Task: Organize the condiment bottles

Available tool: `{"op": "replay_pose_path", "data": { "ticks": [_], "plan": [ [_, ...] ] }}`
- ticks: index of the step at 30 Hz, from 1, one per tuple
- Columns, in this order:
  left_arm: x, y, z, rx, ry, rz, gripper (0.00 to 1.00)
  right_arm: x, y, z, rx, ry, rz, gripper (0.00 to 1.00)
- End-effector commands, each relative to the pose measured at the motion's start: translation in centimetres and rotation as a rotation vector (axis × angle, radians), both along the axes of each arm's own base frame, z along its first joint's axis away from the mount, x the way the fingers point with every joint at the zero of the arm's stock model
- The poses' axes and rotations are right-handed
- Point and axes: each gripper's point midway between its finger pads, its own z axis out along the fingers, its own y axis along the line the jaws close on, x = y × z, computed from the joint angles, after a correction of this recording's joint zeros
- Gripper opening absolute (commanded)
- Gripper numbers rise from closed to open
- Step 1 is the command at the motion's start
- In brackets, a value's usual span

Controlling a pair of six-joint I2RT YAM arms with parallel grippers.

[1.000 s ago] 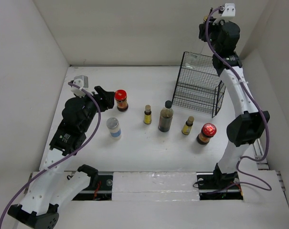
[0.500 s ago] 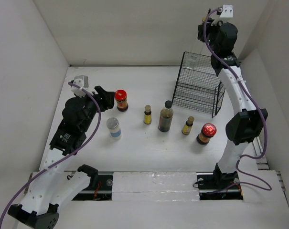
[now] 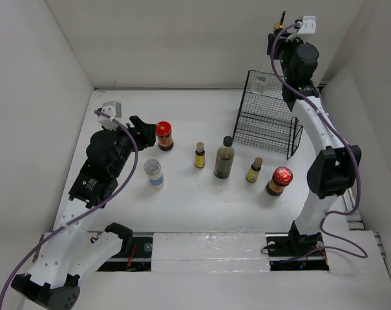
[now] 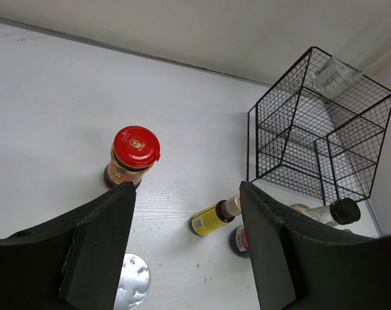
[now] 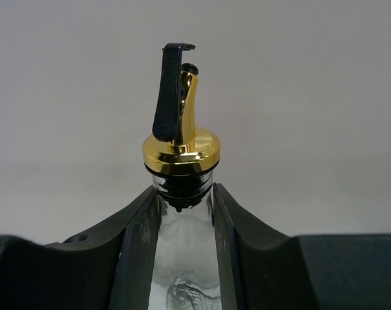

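We hold the bottle (image 5: 182,145) upright by its neck in the right pincer (image 5: 182,210), high above the far edge of the basket (image 3: 267,119), so we judge its way in straight down; the left pincer (image 4: 187,194), spread, is well apart.

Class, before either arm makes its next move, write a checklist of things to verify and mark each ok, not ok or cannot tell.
1. Right gripper shut on the gold-spouted bottle: ok.
2. That bottle's base clear of the wire basket: cannot tell.
3. Left gripper open and empty: ok.
4. Red-lidded jar upright ahead of it: ok.
5. Dark black-capped bottle upright on the table: ok.
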Motion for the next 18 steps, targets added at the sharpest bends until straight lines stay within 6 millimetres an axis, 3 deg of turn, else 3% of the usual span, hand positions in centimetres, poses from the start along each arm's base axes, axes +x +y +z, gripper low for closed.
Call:
{"op": "replay_pose_path", "data": {
  "ticks": [1,5,8,9,12,13,18],
  "plan": [
    [0.0,0.0,1.4,-0.019,-0.054,-0.005,0.61,0.0,-0.3,-3.4,-0.008,0.094,-0.002,0.05],
    [0.0,0.0,1.4,-0.019,-0.054,-0.005,0.61,0.2,-0.1,-3.4,-0.011,0.092,0.012,0.03],
    [0.0,0.0,1.4,-0.019,-0.054,-0.005,0.61,-0.2,-0.5,-0.8,0.003,0.032,-0.012,0.0],
    [0.2,-0.1,1.1,-0.016,-0.045,-0.005,0.61,-0.8,-0.6,1.4,0.009,-0.01,-0.012,0.0],
    [0.2,-0.1,1.1,-0.016,-0.045,-0.005,0.61,-1.4,-0.2,4.5,-0.008,-0.099,-0.01,0.0],
    [0.2,-0.1,1.1,-0.016,-0.045,-0.005,0.61,-2.2,-0.1,6.3,-0.024,-0.154,-0.02,0.0],
    [0.2,-0.1,1.1,-0.016,-0.045,-0.005,0.61,-4.2,0.3,8.7,-0.066,-0.289,-0.073,0.0]
  ]
}}
